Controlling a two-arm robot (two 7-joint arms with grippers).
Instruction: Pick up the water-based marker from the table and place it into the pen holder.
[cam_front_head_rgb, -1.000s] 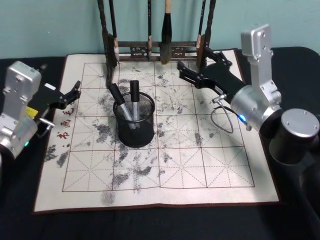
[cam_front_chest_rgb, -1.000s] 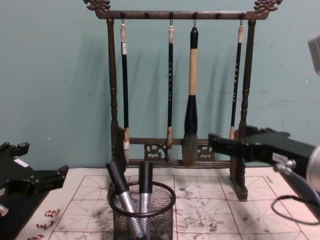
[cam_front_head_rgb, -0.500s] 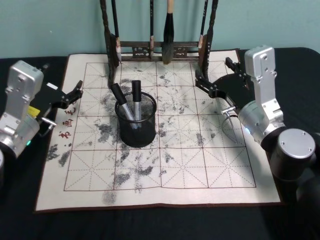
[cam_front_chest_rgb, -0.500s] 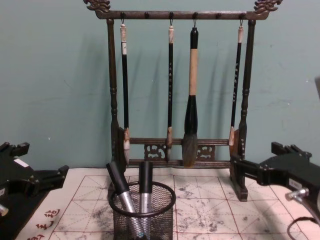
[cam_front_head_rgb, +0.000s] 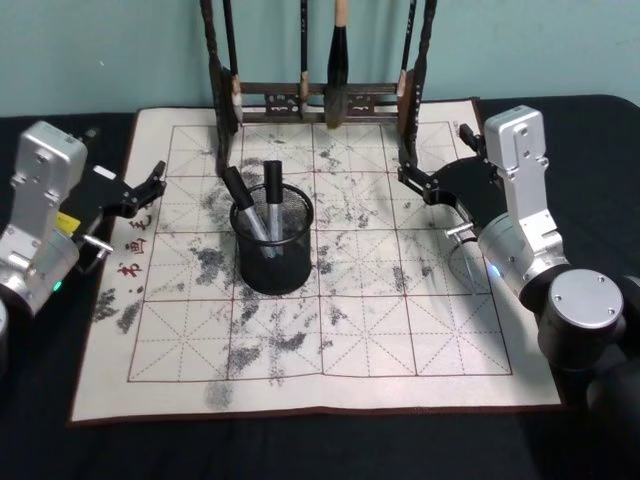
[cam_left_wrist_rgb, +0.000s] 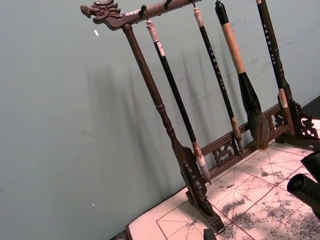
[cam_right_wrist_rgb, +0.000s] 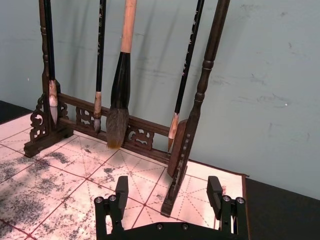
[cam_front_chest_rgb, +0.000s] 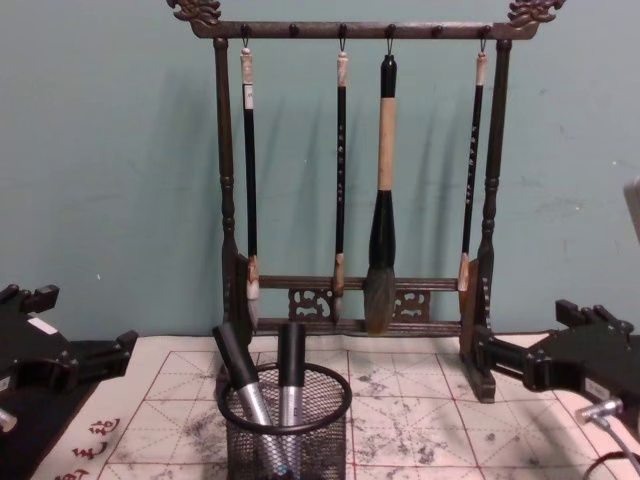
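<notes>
**In the mesh cup: two markers stowed, both claws empty**

On the bench (cam_front_head_rgb: 40, 440), atop the ink-smudged grid mat (cam_front_head_rgb: 420, 330), the pen holder (cam_front_head_rgb: 272, 245) stood near the mat's middle, just in front of the wooden brush rack (cam_front_head_rgb: 310, 95). Two markers (cam_front_head_rgb: 268, 205) leaned inside it with their black caps poking above the rim — tilted because the cup is wider than the pens and gives them nothing to stand against but its wall. No marker lay loose on the mat, so the placing looked finished.

The right claw (cam_front_head_rgb: 436, 170) hung over the mat's far right corner, beside the rack's right post. Its fingers (cam_right_wrist_rgb: 121, 187) stood apart with nothing between them, a posture that fits a claw done with its load. It sat well clear of the holder, likely so as not to knock the cup.

The left claw (cam_front_head_rgb: 152, 183) rested at the mat's left edge, near the red characters, also spread and empty — seemingly parked out of the working space.

Four brushes (cam_front_chest_rgb: 383, 190) hung from the rack by loops, bristles down and clear of the rack's foot, untouched by either arm.
</notes>
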